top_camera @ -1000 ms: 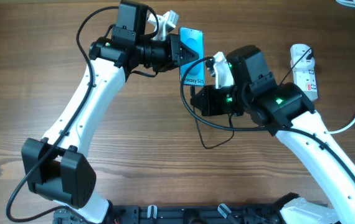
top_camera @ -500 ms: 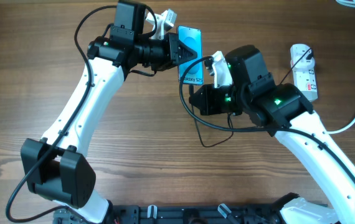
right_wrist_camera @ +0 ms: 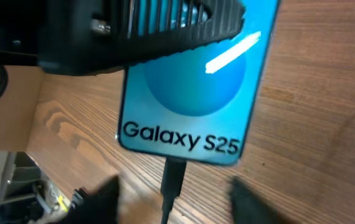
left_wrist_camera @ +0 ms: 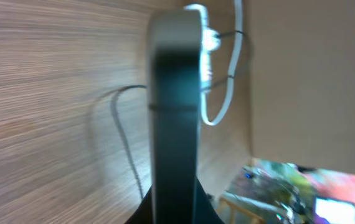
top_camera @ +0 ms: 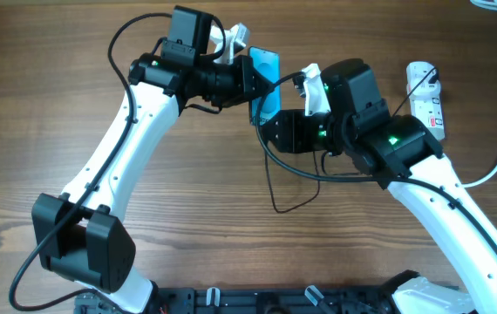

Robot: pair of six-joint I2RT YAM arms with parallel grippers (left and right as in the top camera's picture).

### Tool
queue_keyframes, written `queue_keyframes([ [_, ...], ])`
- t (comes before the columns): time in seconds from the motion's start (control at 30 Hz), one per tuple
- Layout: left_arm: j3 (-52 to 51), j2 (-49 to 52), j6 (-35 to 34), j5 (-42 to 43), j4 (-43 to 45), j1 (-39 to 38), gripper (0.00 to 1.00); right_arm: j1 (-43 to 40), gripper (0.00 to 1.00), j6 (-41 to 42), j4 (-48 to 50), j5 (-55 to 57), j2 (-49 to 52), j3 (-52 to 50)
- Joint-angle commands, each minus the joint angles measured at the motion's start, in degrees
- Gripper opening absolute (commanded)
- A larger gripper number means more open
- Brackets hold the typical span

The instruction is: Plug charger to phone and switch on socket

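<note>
Gripping the phone (right_wrist_camera: 193,87), tilted above the desk (top_camera: 48,78): our left hand (top_camera: 252,77), shut tight. Right hand (right_wrist_camera: 177,199): we note fingers spread wide, holding nothing, flanking the charger (right_wrist_camera: 172,180) plugged into the phone's short edge.

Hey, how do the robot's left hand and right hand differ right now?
The left hand is shut on the phone, holding it tilted; the right hand is open and grips nothing. The left hand sits about midway along the phone's long side, while the right hand's fingers stand either side of the charger plugged into the end by the Galaxy text. Both meet at the phone.
</note>
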Motion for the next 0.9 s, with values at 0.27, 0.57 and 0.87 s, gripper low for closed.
queue_keyframes([
  [0.27,0.1,-0.7,21.5,16.9,-3.5,0.1,0.04,-12.0,0.99,2.7,-8.3,0.6,-4.8,1.1],
  [0.57,0.1,-0.7,26.6,39.6,2.6,2.2,0.04,-21.1,1.0,-1.8,-16.7,0.6,-5.1,1.1],
  [0.87,0.1,-0.7,26.6,39.6,2.8,2.5,0.04,-21.1,1.0,-1.8,-17.0,0.6,-5.1,1.1],
])
